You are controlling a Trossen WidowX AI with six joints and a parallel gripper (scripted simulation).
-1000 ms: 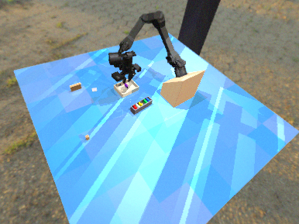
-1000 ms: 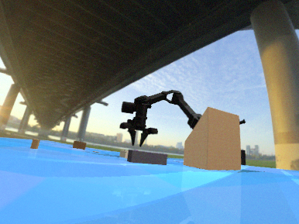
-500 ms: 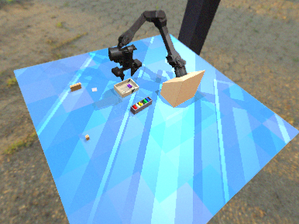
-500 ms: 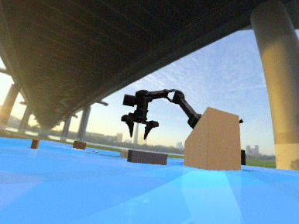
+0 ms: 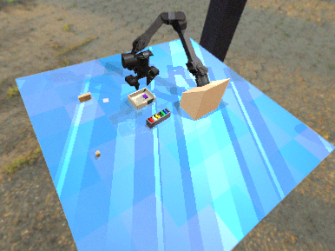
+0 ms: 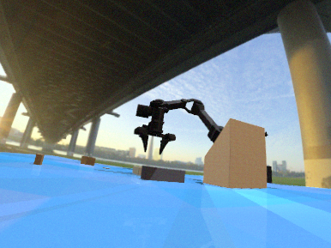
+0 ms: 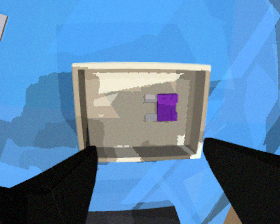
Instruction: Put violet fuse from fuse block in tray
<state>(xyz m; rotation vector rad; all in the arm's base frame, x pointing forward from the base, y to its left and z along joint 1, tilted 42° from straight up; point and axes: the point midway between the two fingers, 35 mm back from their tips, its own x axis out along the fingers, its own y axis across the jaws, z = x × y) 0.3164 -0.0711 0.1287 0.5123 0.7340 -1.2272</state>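
The violet fuse [image 5: 145, 96] [image 7: 167, 107] lies flat on the floor of the tray [image 5: 142, 104] [image 6: 136, 170] [image 7: 140, 66], right of its middle in the wrist view, with its two prongs pointing left. My gripper [image 5: 143, 86] [image 6: 153, 153] [image 7: 151, 148] is open above the tray, with nothing between its fingers. The fuse is apart from both fingertips. The dark fuse block [image 5: 159, 122] [image 6: 163, 174] [image 7: 135, 216] stands close beside the tray. Red [image 5: 150, 120], yellow [image 5: 157, 116], green [image 5: 163, 113] and blue [image 5: 166, 111] fuses show in it in the top view.
A large tan slanted box [image 5: 204, 101] [image 6: 240, 154] stands right of the block, near the arm's base. A brown block [image 5: 84, 97] [image 6: 87, 160], a thin white square [image 5: 106, 100] [image 7: 2, 25] and a small tan cube [image 5: 97, 154] [image 6: 39, 159] are off to the left.
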